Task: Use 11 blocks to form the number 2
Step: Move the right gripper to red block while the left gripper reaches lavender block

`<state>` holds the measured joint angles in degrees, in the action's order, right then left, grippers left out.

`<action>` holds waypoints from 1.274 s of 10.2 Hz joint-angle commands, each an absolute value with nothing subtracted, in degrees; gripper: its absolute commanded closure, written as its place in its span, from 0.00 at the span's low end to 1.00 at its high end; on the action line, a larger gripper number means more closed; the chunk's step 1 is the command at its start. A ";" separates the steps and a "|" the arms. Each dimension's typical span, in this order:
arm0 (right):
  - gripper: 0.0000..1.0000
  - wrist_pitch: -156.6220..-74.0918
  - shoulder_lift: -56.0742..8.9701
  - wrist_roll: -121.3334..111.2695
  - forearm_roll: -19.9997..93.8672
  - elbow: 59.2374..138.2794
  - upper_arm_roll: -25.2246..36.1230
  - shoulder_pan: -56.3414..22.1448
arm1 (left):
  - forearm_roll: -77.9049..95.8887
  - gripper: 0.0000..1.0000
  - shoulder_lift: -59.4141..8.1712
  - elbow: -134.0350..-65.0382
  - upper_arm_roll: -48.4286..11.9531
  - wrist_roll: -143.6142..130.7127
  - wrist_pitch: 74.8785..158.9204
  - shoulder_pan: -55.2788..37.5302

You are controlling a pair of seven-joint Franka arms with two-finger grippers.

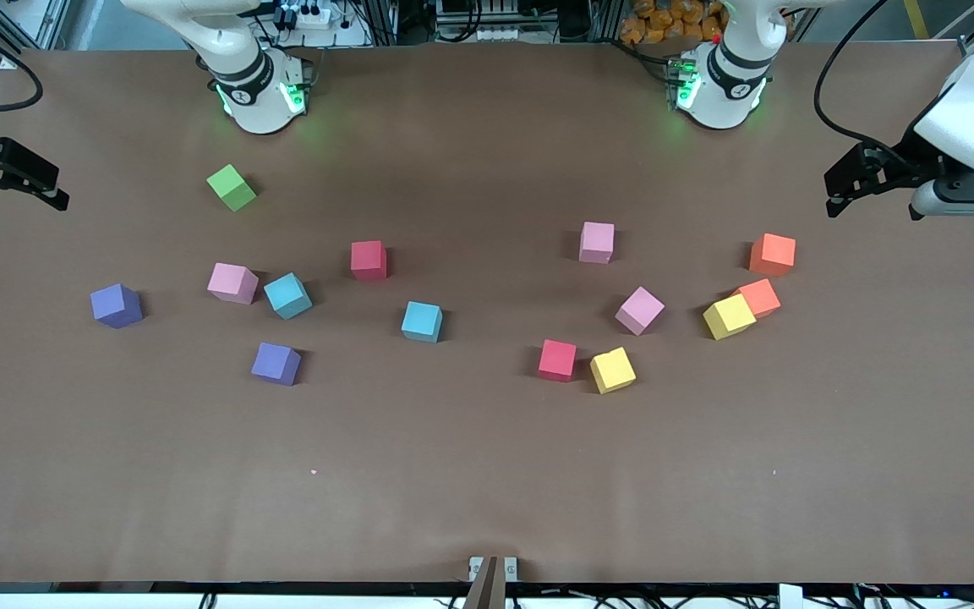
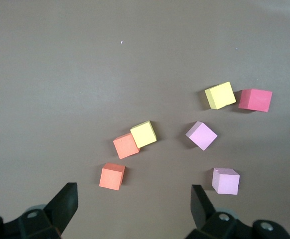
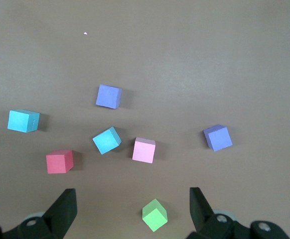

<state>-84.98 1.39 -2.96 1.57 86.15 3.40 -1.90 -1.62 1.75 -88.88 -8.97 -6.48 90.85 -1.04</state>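
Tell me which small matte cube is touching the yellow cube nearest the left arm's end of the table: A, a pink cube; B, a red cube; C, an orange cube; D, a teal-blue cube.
C: the yellow cube sits pressed against one orange cube, corner to side, in both the front and left wrist views.

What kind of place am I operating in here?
Probably a robotics lab bench: a brown paper-covered table, scattered small matte foam cubes like the light green cube, and loose black cables around the arm bases.
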 commanded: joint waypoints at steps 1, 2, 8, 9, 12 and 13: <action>0.00 -84.46 2.29 -2.46 0.79 86.40 2.64 -0.97 | -1.93 0.00 3.16 -90.26 -8.88 -5.27 91.58 -0.97; 0.00 -84.46 2.29 -2.46 0.79 86.40 2.64 -0.97 | -2.02 0.00 3.08 -90.26 -8.88 -5.27 91.58 -1.05; 0.00 -83.50 1.06 -2.64 1.14 86.83 2.64 -0.79 | 2.55 0.00 -2.63 -97.79 -10.71 -8.16 92.01 -6.40; 0.00 -83.41 -0.42 -2.64 1.40 87.01 2.64 -1.05 | 2.46 0.00 -3.25 -100.69 -14.38 -10.78 93.50 -6.76; 0.00 -84.11 -6.30 -2.29 1.76 86.92 2.37 -4.12 | 1.76 0.00 -4.12 -111.23 -28.00 -25.87 103.05 -6.15; 0.00 -85.68 -9.11 -2.11 1.76 87.10 2.46 -5.61 | 1.41 0.00 -4.74 -115.01 -30.39 -27.93 107.45 -6.07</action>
